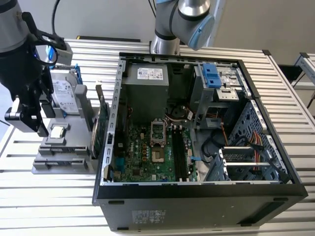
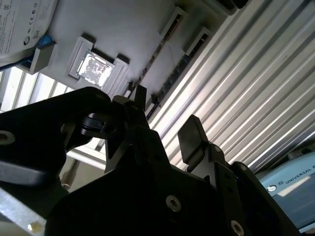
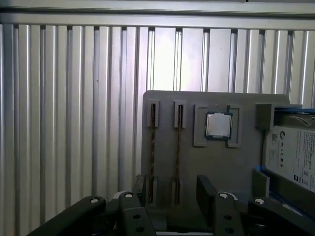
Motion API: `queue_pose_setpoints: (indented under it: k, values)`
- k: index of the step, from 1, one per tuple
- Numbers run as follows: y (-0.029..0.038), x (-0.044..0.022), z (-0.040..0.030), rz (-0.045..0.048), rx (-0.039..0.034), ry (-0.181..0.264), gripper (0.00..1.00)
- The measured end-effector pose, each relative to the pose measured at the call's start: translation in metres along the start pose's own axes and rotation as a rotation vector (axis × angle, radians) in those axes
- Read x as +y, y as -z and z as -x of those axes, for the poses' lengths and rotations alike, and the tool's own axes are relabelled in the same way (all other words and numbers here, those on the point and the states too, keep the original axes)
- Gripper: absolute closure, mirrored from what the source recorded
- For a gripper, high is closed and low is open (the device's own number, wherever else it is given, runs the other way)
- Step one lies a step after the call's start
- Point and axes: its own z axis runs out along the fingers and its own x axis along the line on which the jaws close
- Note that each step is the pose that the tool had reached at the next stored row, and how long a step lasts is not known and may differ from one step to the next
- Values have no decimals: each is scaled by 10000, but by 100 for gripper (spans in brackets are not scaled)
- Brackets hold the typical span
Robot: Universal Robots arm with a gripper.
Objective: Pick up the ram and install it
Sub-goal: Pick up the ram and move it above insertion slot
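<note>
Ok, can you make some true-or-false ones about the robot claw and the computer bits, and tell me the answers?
1. The claw is holding a ram stick. False: in both wrist views its fingers are apart with nothing between them.
2. Two ram sticks stand in slots of the gray holder. True.
3. The computer case is closed up. False: its side is open, and the green motherboard is in plain sight.
4. A silver square chip sits in the gray holder, beside the ram sticks. True.
</note>
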Motion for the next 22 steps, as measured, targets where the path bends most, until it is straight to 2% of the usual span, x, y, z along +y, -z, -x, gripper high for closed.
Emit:
queue_pose_setpoints:
  k: [22]
  values:
    - [-173,-27,-26,0,0,0,0]
